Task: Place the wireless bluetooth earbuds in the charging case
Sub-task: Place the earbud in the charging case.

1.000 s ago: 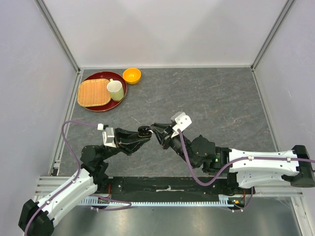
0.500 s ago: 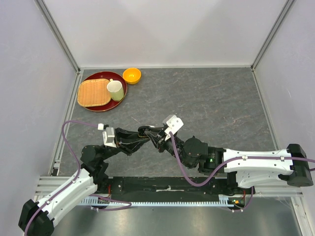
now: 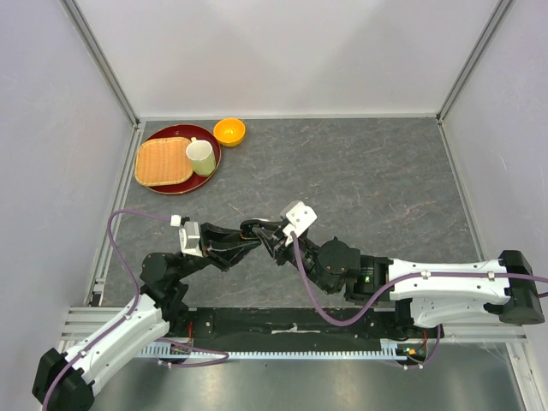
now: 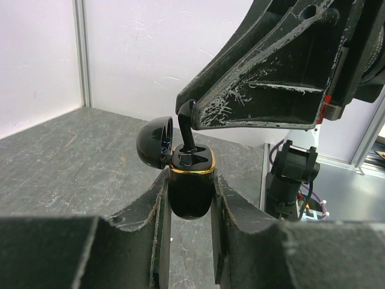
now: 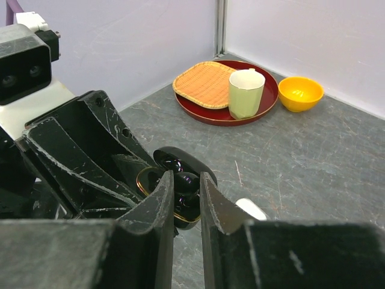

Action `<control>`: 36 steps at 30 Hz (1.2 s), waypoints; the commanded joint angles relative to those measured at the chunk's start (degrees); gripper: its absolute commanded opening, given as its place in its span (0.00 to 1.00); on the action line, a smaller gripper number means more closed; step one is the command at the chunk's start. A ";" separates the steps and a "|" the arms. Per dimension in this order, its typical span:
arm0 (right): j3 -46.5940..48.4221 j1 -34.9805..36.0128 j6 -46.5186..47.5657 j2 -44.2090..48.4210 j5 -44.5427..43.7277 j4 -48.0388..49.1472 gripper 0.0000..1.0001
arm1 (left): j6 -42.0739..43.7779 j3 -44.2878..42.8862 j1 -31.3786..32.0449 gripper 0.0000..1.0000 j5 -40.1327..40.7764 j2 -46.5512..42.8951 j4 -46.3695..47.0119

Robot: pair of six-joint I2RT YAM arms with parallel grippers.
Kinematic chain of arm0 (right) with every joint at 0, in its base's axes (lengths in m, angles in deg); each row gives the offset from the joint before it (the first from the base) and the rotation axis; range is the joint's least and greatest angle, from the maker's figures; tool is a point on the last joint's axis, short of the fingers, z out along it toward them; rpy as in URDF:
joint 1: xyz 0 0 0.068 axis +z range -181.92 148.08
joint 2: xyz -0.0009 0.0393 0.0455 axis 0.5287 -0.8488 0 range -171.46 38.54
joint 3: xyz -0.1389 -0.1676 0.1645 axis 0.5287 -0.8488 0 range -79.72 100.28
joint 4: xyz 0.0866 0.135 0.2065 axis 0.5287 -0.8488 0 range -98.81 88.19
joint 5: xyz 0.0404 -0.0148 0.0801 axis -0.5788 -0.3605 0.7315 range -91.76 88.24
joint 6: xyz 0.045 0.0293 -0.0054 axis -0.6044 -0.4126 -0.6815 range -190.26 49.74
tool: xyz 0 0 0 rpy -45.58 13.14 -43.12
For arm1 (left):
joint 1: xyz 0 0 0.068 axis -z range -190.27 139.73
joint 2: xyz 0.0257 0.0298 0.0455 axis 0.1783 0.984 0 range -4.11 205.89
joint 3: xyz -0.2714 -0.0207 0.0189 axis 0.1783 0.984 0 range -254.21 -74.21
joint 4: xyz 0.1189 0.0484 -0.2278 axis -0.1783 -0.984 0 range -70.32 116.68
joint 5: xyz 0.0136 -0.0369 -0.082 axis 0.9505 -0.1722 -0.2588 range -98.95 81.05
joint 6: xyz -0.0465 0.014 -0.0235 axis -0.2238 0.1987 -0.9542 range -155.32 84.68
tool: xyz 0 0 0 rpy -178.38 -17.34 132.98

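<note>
The left gripper (image 4: 190,201) pinches the black charging case (image 4: 192,174) upright by its flanks, with the lid (image 4: 154,142) swung open. Directly above the case's open well is a black earbud (image 4: 187,127), stem pointing straight down and its tip at the socket. The right gripper (image 5: 184,188) is pressed together on the earbud's head. The next move looks like a short push down along the stem. A red tray (image 5: 219,115) lies well beyond the case.

The left hand (image 4: 189,183), reached inward, is closed on a glossy black open case (image 4: 191,195); the right hand (image 5: 185,180), tip opposed, is pinched on a black stemmed earbud (image 4: 187,129).
</note>
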 commanded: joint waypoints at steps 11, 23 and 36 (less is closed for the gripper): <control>2.63 -0.02 -0.52 0.52 0.70 -2.90 0.00 | 2.62 -1.70 -0.06 0.02 1.01 -0.50 2.39; 1.93 0.07 -2.56 1.39 -1.58 -5.54 0.00 | 2.71 -1.61 0.02 0.02 1.71 -0.67 2.66; 3.25 0.16 -0.70 0.43 -2.11 -6.42 0.00 | 2.97 -1.61 0.02 0.02 2.06 -0.67 2.66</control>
